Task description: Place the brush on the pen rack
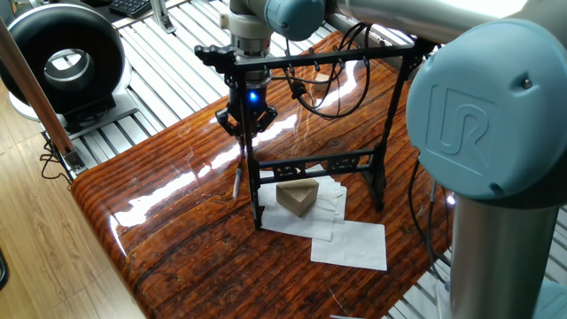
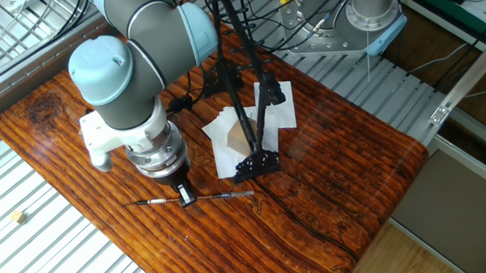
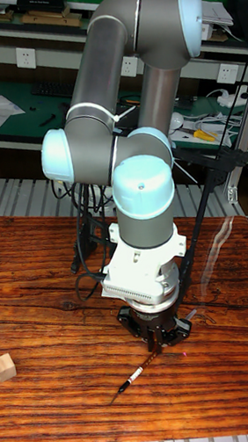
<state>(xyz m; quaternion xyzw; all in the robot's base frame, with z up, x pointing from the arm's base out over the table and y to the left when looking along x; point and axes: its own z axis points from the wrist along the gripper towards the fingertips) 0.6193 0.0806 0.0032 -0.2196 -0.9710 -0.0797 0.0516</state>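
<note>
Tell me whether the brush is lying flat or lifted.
Lying flat: the brush rests along the table, with the gripper down at its middle.

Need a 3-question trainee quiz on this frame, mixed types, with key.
1. True or false: the brush hangs on the rack.
2. The claw is:
A. over the white paper
B. at the brush, down at the table
C. at the rack's top bar
3. Fill in: a small wooden ____ sits on the table apart from the arm.

Key:
1. False. The brush lies flat on the table.
2. B.
3. Cube. It lies near the table edge in the tall view.
</note>
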